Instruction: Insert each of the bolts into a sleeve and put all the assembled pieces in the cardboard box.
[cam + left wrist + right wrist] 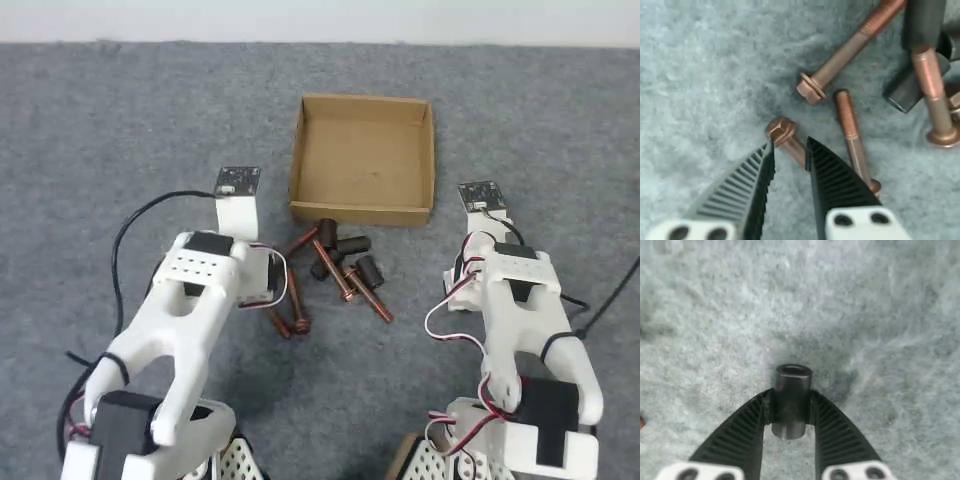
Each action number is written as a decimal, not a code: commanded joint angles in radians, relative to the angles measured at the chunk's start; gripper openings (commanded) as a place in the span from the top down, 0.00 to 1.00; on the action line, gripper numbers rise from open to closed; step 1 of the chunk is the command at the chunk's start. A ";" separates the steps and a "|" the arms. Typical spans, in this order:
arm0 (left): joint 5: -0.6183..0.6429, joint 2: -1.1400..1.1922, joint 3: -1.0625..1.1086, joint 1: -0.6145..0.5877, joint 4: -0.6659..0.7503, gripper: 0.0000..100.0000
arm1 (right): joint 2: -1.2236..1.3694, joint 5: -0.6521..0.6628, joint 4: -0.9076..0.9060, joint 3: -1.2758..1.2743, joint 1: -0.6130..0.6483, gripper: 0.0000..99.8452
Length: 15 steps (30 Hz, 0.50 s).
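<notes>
under the jaws of the left arm (205,290), on the grey surface (90,140), lies the bolt (782,131). its hex head sits just past the tips and its shank slants back between them, so a squeeze would land across the shank right behind the head. the jaws stand a narrow way apart, straddling it, with a sliver of surface showing at one side. i judge nothing is gripped yet. a second bolt (852,132) lies just beside the outer face of one jaw, leaving little room to spread. the jaws of the right arm (515,300) are closed on a dark sleeve (792,385), whose open bore points away from the wrist, well apart from the pile (340,265). the cardboard box (360,213) sits beyond the pile, between the arms. room to bring bolt and sleeve together lies over the stretch of surface between the pile and the right arm.
</notes>
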State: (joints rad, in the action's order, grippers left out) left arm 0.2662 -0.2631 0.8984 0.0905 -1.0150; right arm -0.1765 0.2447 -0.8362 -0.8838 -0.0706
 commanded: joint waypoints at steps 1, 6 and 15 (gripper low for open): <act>0.012 -0.008 0.007 0.003 0.052 0.90 | -0.001 0.014 0.001 0.043 -0.018 0.99; 0.012 -0.002 0.010 0.003 0.054 0.90 | -0.001 0.015 0.001 0.043 -0.018 0.99; 0.000 0.249 -0.159 0.000 -0.069 0.90 | -0.002 0.017 0.001 0.043 -0.018 0.99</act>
State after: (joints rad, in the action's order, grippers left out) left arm 0.2723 -0.0913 0.8032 0.0890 -1.0395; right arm -0.1765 0.2478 -0.8362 -0.8838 -0.0706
